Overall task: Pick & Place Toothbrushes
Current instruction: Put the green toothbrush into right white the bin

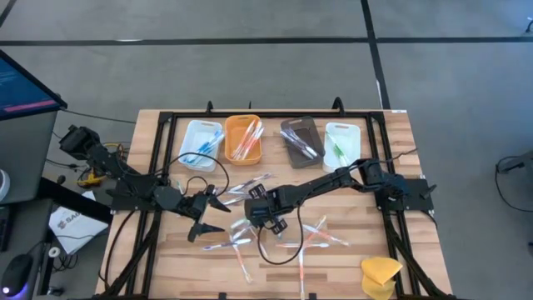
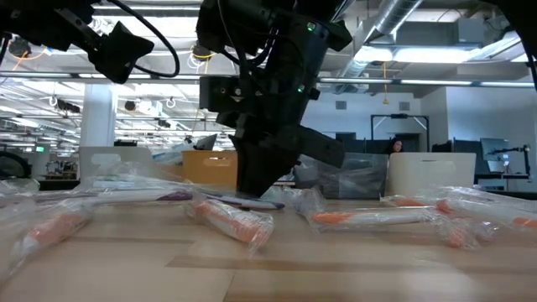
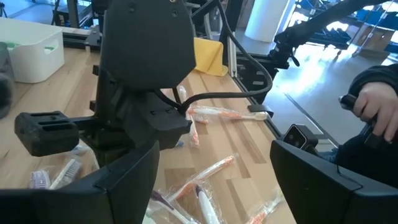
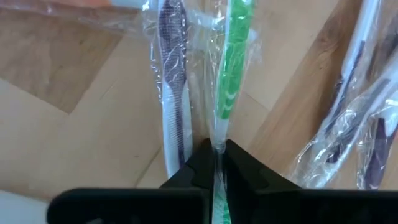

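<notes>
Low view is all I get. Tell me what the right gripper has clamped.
Observer: The right gripper is shut on a wrapped green toothbrush.
Operator: Name what lies next to it.
Observer: A purple-and-white toothbrush, lying alongside, outside the jaws.
Operator: Report the left gripper.
Observer: The left gripper is open and holds nothing, just left of the right one.

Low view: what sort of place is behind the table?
Probably an open-plan lab or office: exposed ceiling ducts, desk monitors, and a person far behind the wooden table.
</notes>
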Robot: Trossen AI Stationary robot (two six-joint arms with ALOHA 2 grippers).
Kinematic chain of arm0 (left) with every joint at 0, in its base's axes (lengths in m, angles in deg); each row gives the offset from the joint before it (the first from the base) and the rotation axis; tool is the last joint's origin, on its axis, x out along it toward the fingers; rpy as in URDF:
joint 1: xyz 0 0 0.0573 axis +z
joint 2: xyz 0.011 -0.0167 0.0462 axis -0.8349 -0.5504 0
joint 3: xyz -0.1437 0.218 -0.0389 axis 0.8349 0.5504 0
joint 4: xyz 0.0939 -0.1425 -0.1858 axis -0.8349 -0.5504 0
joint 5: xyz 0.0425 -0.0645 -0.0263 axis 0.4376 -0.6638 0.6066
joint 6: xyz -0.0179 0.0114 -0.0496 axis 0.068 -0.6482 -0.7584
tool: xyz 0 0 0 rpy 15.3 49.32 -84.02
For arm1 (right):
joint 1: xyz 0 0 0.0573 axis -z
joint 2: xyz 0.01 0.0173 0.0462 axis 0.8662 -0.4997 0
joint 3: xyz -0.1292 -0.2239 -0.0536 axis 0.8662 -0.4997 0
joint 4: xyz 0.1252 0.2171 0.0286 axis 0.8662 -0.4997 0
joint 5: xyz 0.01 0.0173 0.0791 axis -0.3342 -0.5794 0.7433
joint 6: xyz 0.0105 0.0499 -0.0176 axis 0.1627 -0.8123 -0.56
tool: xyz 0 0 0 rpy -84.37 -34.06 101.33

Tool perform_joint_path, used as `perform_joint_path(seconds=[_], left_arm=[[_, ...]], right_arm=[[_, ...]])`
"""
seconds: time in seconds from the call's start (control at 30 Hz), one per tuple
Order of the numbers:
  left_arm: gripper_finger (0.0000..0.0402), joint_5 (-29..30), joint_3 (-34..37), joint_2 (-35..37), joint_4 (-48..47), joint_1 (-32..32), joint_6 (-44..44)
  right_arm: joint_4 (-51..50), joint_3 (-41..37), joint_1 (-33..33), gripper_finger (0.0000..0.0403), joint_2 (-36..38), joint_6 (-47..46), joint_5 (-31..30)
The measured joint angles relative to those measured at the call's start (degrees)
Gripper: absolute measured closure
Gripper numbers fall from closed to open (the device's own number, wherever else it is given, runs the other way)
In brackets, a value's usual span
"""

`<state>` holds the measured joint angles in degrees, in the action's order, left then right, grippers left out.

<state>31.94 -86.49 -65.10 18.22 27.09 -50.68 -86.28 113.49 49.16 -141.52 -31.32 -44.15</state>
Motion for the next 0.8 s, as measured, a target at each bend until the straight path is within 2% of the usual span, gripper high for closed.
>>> perform_joint_path(seconds=[0.17, 0.4, 0.53, 0.7, 0.8], left_arm=[[0.0101, 0.0, 0.0, 0.0, -1.8, 0.0, 0.04], [0.0101, 0.03, 0.0, 0.02, -3.01, 0.02, 0.06], [0.0101, 0.04, -0.02, 0.0, -3.57, 0.02, 0.4], [0.0101, 0.23, -0.02, 0.0, -3.27, 0.02, 9.74], [0.0101, 0.32, -0.02, 0.0, -3.24, 0.02, 11.84]], right_arm=[[-0.17, 0.0, -0.66, 0.0394, -0.02, -5.2, -2.57], [-3.97, -0.5, -3.18, 0.0399, 1.55, -10.83, -14.66], [-6.01, -0.33, -4.39, 0.04, 5.25, -15.47, -19.47], [-9.21, -0.33, -6.03, 0.0401, 10.11, -21.91, -21.49], [-15.69, -0.22, -7.14, 0.0401, 14.14, -29.76, -23.42]])
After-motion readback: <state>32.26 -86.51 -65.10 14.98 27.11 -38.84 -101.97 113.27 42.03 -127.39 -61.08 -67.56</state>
